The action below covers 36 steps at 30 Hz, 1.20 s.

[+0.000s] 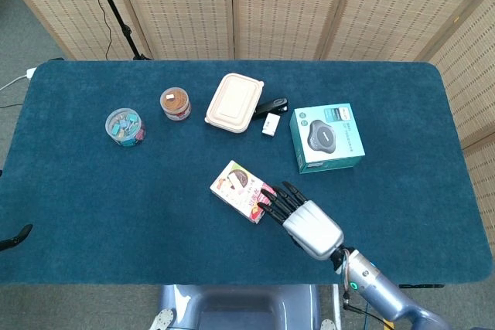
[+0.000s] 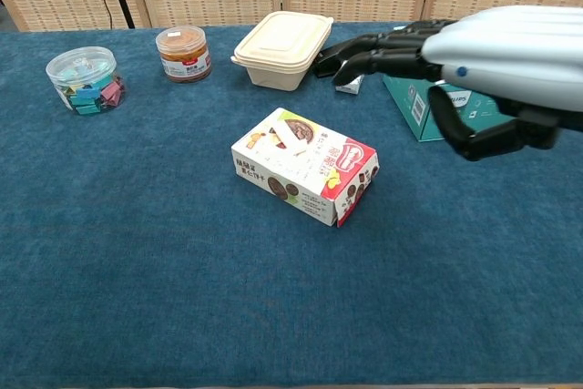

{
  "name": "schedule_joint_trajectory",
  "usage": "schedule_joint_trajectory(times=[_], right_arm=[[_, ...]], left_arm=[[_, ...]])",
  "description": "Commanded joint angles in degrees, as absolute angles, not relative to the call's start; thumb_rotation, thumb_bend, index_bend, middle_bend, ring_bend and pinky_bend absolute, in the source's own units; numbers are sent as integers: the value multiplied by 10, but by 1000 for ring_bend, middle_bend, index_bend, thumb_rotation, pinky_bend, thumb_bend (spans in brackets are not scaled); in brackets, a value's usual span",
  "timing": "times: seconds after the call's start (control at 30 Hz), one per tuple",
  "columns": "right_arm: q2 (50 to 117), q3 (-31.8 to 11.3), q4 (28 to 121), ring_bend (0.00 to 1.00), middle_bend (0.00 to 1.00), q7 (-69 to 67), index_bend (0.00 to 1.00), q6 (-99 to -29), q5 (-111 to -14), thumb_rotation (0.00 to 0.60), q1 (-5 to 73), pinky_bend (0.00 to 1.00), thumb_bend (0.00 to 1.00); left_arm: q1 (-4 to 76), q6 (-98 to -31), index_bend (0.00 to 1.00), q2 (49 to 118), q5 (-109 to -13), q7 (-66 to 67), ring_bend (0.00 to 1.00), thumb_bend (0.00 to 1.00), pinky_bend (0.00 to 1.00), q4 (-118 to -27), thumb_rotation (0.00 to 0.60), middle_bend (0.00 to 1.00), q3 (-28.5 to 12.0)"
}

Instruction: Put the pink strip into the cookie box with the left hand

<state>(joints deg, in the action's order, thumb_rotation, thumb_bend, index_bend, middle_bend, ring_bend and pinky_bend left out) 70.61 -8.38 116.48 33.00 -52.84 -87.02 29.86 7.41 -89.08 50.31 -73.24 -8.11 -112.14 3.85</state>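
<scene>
Now the right hand [image 1: 303,216] hovers, fingers spread and empty, just beside the cookie box [image 1: 243,190]. A pale strip [image 2: 293,138] lies on the box top. Behind stand the beige container [image 1: 234,103], stapler [image 1: 271,106] and teal box [image 1: 327,137]. The left hand is barely visible at the frame edge; its state cannot be told.

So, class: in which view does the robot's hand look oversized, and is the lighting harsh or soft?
Chest view: the right hand sits close to the lens, so it looms large and hides part of the teal box. Head view: the same hand looks normal-sized. Both views: soft, even light, faint shadows, no glare.
</scene>
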Motion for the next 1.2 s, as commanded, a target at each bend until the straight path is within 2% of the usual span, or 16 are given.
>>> schedule_joint_trajectory(times=[0.03,0.4,0.73,1.2], right_arm=[[761,-103,1159,0,0,391,110,-497,-805,600,341,0,1000],[866,-131,1084,0,0,455,239,-501,-711,600,421,0,1000],[892,-138,1024,0,0,460,272,-512,-630,600,462,0,1000],[910,-121,972,0,0,459,300,-528,-592,600,502,0,1000]], left_arm=[[67,-887,0,499,-739,-92,0,206,0,-1116,600,0,33],[53,-861,0,487,-750,-138,0,206,0,-1103,600,0,17],[45,-846,0,481,-761,-158,0,206,0,-1096,600,0,7],[36,-831,0,478,-770,-168,0,206,0,-1092,600,0,-3]])
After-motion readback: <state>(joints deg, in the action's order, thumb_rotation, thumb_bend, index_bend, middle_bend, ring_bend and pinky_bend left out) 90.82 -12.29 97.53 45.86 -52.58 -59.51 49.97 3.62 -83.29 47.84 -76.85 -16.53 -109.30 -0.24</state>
